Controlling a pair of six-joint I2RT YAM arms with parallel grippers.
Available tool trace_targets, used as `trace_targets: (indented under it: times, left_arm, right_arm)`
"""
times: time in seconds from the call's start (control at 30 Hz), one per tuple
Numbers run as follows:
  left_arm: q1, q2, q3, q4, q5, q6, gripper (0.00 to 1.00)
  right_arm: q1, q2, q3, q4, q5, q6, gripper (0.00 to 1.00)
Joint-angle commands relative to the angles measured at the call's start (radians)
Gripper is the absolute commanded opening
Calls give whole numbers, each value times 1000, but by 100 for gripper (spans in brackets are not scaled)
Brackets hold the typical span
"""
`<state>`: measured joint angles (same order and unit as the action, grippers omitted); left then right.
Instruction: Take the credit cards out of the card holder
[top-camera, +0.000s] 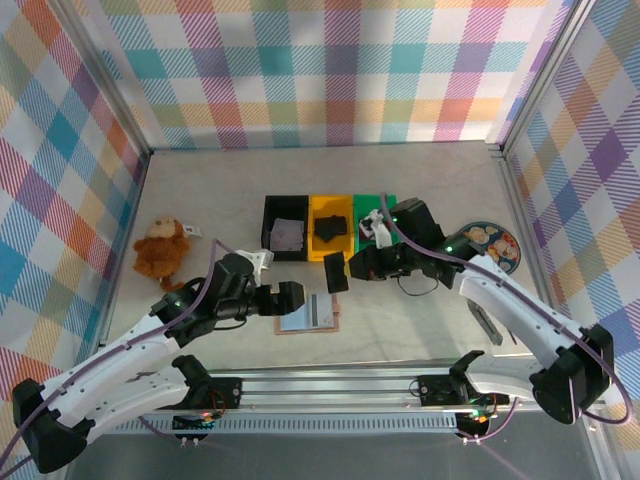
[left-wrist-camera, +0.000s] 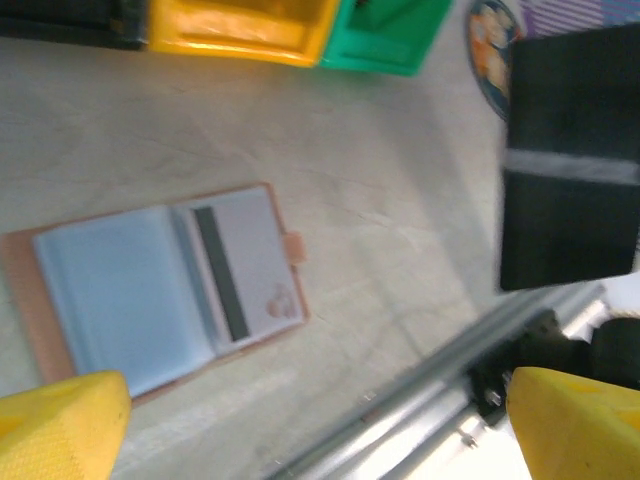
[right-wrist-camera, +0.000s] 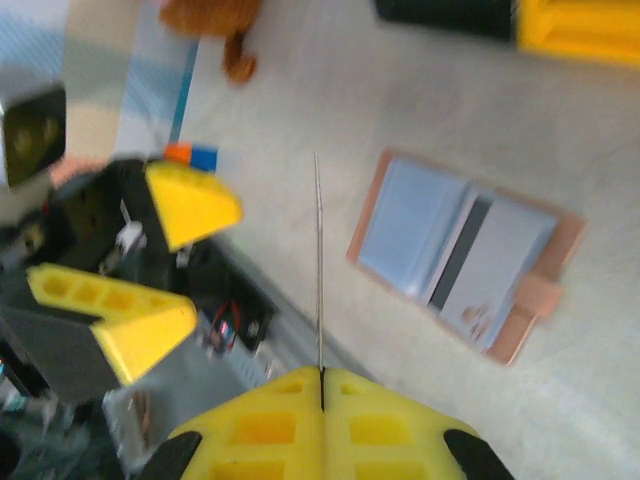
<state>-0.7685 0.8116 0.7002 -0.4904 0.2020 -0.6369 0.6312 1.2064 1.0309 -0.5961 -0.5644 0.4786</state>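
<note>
The card holder (top-camera: 312, 318) lies open and flat on the counter (top-camera: 200, 190) — soft leather, light, likely to slide (best to pin its cover and draw each card out by an exposed edge). A pale striped card (left-wrist-camera: 235, 265) sits on its inner page. At its 10 o'clock the left gripper (top-camera: 290, 298) hangs released, jaws wide. At 1 o'clock the right gripper (top-camera: 346, 270) is clenched on a thin, stiff black card (top-camera: 333, 275).

The open card holder (top-camera: 310, 317) lies on the desk (top-camera: 420, 170) just beside the left pincer (top-camera: 298, 297). Three bins (top-camera: 330, 199) stand just beyond the right pincer (top-camera: 343, 271).
</note>
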Motion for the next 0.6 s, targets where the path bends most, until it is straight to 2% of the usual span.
trace_targets:
  times: [0.0,0.1,0.2,0.4,0.5,0.57]
  left_arm:
    - [45,-28,16,70,271,62,98]
    - [75,0,34,88,405,74,98]
    - [84,25,60,75,474,66,96]
    - [120,26,91,45,618,91,94]
    - [135,22,89,45,676,106,90]
    - [140,24,75,71,730,104,84]
  right_arm:
    - [4,-4,15,-54,-259,-136,0]
    - [6,-10,8,-67,-318,-183,0]
    - [27,-2,0,-49,-410,-191,0]
    - [115,47,12,-86,-409,-236,0]
    - [120,37,6,-74,-421,-235,0]
    - [121,29,5,-66,-434,-232,0]
